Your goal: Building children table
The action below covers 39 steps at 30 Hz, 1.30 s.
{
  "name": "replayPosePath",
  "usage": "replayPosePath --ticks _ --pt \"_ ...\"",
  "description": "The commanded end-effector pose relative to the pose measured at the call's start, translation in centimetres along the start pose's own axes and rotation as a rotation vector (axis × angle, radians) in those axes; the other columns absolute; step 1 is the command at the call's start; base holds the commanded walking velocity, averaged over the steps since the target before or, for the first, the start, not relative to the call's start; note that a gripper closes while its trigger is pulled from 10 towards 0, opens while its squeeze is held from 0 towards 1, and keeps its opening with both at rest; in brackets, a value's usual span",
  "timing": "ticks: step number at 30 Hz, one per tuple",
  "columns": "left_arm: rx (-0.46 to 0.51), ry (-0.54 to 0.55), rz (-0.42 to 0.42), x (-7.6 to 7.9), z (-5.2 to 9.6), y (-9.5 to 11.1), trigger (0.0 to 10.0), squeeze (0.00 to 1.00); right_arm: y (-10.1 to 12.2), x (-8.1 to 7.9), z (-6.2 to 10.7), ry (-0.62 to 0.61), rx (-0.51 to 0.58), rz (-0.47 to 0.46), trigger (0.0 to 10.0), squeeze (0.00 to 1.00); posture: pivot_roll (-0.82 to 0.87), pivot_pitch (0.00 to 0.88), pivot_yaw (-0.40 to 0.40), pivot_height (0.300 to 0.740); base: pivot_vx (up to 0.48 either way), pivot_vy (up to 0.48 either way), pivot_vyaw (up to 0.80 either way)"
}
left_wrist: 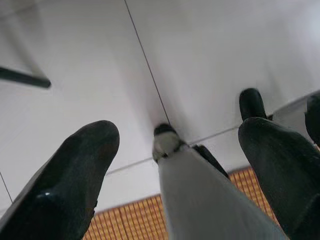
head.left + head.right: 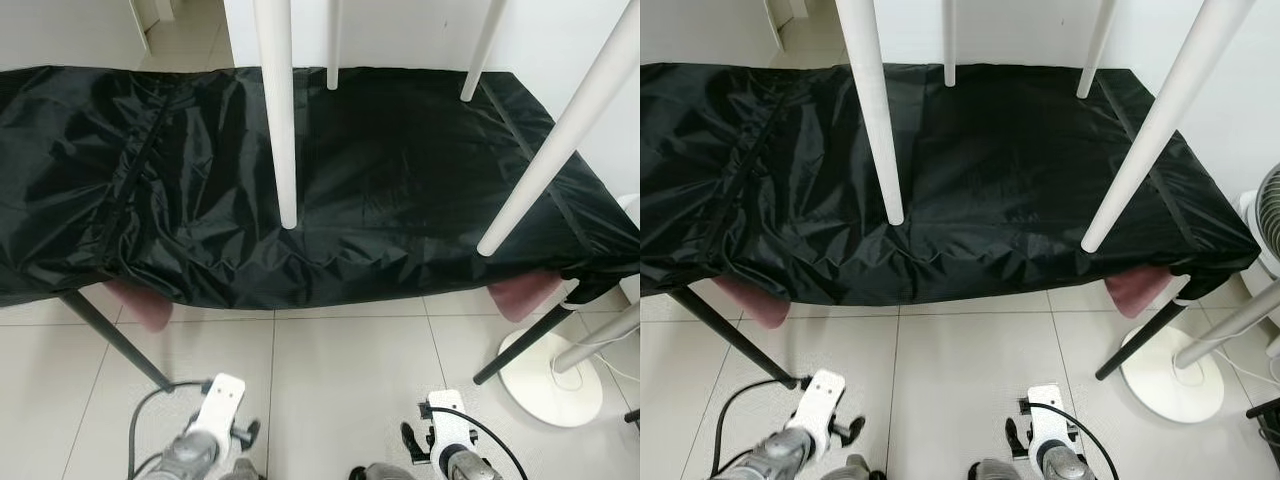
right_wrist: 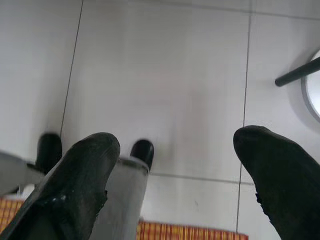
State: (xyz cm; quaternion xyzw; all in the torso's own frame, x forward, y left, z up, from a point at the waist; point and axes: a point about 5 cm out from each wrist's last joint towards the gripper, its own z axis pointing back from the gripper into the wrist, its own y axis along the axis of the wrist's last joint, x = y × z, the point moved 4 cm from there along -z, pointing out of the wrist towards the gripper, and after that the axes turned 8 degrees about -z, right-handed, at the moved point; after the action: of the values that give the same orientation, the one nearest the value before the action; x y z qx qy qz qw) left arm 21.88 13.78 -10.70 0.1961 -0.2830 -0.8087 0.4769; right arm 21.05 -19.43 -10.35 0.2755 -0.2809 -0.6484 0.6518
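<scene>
Standing upright on the counter (image 2: pixel 420 270), the children's table rests on four white legs: a near-left leg (image 2: pixel 280 120), a near-right leg (image 2: pixel 560 140), a far-left leg (image 2: pixel 333 45) and a far-right leg (image 2: pixel 483 50). A black cover (image 2: pixel 150 180) drapes the whole counter, and the tabletop of the small table cannot be made out. The two near legs rise from close to the counter's front edge, the two far ones from near its back edge. Both arms hang low over the tiled floor (image 2: pixel 340 380), well below and in front of the counter's front edge, well apart from every leg. The left claw (image 1: pixel 170 150) is spread wide and holds nothing, aimed down at the floor tiles. The right claw (image 3: pixel 175 165) is likewise spread wide and empty above the tiles. A white round stand base (image 2: pixel 550 380) sits on the floor by the counter's front right corner.
</scene>
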Motion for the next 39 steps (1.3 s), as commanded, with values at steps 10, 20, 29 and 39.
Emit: replayPosePath --ticks 10,20,29,39 --pt "-0.052 0.071 -0.112 -0.4 0.0 -0.8 10.0 0.0 -2.2 -1.2 0.4 0.044 -0.097 0.056 10.0 0.0 -0.08 0.0 0.044 0.74 0.0 0.0 0.0" --pt "-0.046 0.003 -0.193 1.2 -0.3 -0.3 10.0 0.0 -1.8 -2.3 0.1 0.111 -0.102 0.102 10.0 0.0 -0.08 0.0 0.028 0.74 0.0 0.0 0.0" --pt "-0.039 0.001 -0.156 1.4 -0.4 -0.2 10.0 0.0 -1.6 -1.9 0.1 0.102 -0.096 0.094 10.0 0.0 -0.08 0.0 0.029 0.74 0.0 0.0 0.0" --pt "-0.038 0.01 -0.131 1.1 -0.3 -0.3 10.0 0.0 -2.0 -2.5 0.2 0.113 -0.109 0.084 10.0 0.0 -0.07 0.0 0.024 0.74 0.0 0.0 0.0"
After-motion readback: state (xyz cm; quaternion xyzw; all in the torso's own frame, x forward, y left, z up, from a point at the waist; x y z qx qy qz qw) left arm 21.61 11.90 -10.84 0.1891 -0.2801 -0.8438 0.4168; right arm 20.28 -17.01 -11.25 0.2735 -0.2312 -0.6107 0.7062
